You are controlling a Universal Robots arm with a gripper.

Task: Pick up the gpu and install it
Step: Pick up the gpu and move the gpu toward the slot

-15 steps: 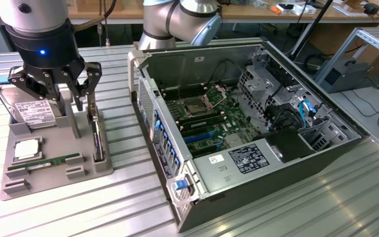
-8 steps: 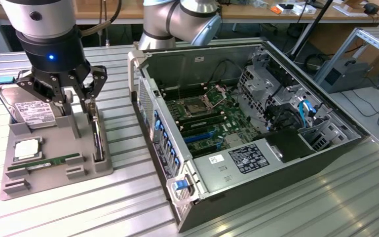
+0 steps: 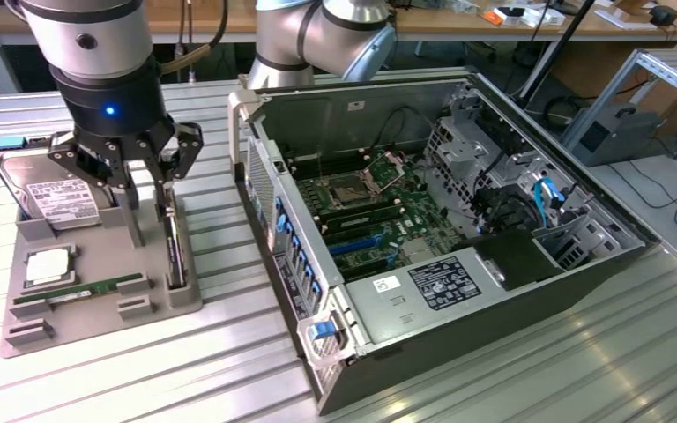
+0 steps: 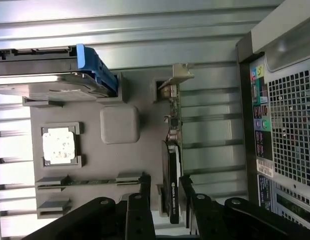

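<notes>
The task is sitting close to its start: the gpu is standing on edge in its slot along the side of the grey parts tray that is facing the open computer case, and it is not yet lifted. The gripper is hanging low over that tray with its jaws part open. In the wrist view its fingers are flanking one end of the card, one on each side. The finger on the tray's inner side is standing clear of the card, while contact by the other cannot be told, so nothing is looking gripped. The hard drive, the processor and the RAM stick are lying in their own pockets. Inside the case the motherboard is lying exposed and its blue slot is looking unoccupied. Judging from this, approach and alignment are still being finished, while the grasp, the lift and the whole installation are remaining
</notes>
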